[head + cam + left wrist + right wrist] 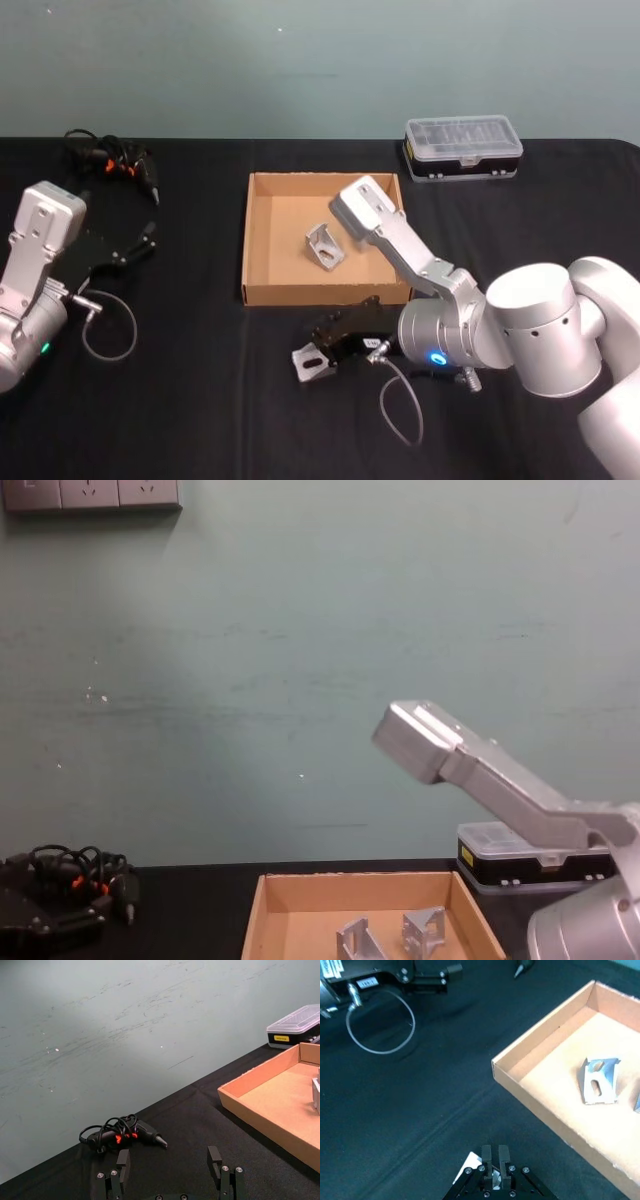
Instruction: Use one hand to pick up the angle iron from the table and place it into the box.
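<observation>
My right hand (322, 345) is low on the worktop (190, 400), fingers pinched narrow on the angle iron (311, 363) right at my fingertips, which sits on the worktop just outside the box (262, 210); the near wall is just ahead; I'd say check the grip is square before lifting, then go straight up to clear that wall; inside there are already two brackets (324, 246), so I'd aim for bare cardboard beside them; my left hand (125, 250) sits parked, fingers spread wide, well off to the side.

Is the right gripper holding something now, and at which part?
Yes: the right gripper is shut on the angle iron lying on the table, pinching one edge. The left gripper is open, empty.
</observation>
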{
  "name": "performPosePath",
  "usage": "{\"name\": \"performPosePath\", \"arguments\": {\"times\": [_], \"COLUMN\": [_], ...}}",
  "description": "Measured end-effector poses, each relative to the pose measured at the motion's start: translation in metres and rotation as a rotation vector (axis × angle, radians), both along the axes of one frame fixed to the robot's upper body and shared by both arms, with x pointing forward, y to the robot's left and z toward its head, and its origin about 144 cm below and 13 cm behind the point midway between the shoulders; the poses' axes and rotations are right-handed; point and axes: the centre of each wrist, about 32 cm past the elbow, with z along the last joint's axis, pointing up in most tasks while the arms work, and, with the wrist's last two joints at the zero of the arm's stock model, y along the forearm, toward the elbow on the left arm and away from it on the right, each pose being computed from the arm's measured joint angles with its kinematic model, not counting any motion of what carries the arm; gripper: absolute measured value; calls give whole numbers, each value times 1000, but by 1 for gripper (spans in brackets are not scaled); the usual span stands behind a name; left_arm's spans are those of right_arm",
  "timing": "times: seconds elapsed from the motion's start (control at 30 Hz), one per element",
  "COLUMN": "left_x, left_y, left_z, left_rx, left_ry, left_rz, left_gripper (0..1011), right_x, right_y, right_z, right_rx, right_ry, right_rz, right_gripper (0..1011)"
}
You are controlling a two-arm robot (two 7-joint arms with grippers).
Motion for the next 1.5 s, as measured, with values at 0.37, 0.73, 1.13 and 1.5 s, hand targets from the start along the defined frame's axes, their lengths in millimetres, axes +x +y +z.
{"name": "performPosePath", "arguments": {"times": [0.37, 0.73, 1.13, 1.5], "left_x": [0, 0, 0, 0], "left_y": [0, 0, 0, 0], "left_z": [0, 0, 0, 0], "left_rx": [0, 0, 0, 0], "left_ry": [0, 0, 0, 0], "left_rz": [0, 0, 0, 0], "left_gripper": [1011, 1011, 1011, 1011], "right_x": [11, 43, 68, 82], "right_y": [-4, -12, -19, -19], "right_z": [31, 46, 32, 18], "right_rx": [37, 32, -16, -37], "right_ry": [-85, -145, -124, -130], "right_rz": [-16, -114, -198, -225], "right_gripper": [94, 95, 94, 94]}}
